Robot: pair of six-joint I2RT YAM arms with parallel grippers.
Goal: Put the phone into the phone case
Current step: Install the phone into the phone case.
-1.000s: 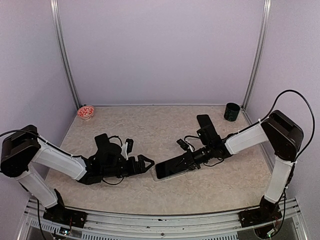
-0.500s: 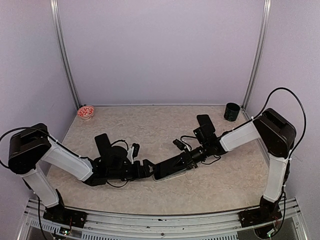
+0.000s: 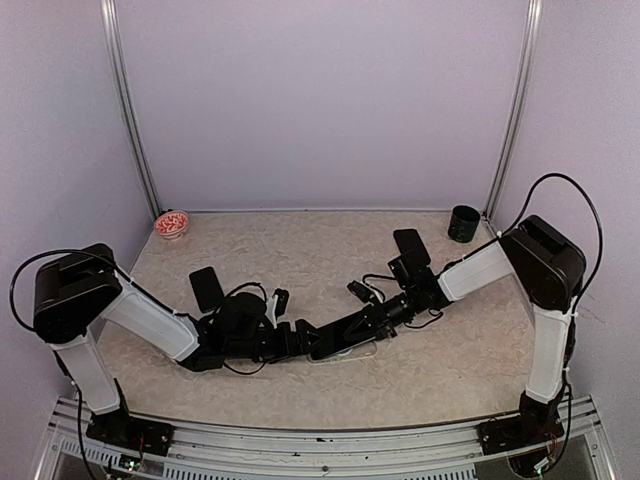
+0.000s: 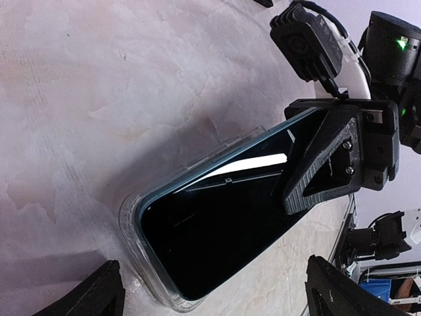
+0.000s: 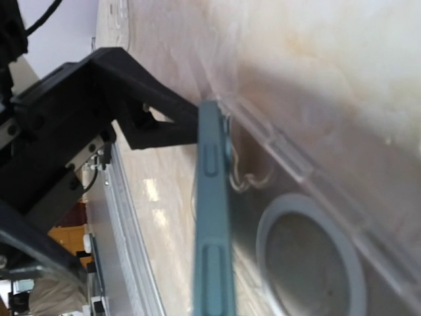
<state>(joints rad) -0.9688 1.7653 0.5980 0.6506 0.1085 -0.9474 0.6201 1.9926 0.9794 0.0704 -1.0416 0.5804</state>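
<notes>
The phone (image 4: 223,217), dark-screened with a teal rim, is tilted: its near end rests in the clear phone case (image 4: 131,224) on the table, and its far end is raised. My right gripper (image 3: 380,320) is shut on that raised end, its black fingers (image 4: 322,164) lying over the screen. My left gripper (image 4: 217,296) is open, with one fingertip on each side of the phone's low end and touching nothing. The right wrist view has the phone's teal edge (image 5: 214,217) standing above the case (image 5: 309,257) and its round ring.
A red and white bowl (image 3: 172,223) sits at the back left corner and a black cup (image 3: 463,222) at the back right. Two dark flat rectangular objects lie on the table, one on the left (image 3: 207,288) and one behind the right arm (image 3: 408,243).
My left arm has reached to the right, bringing its open gripper up to the low end of the phone. The right gripper and the phone have barely moved.
</notes>
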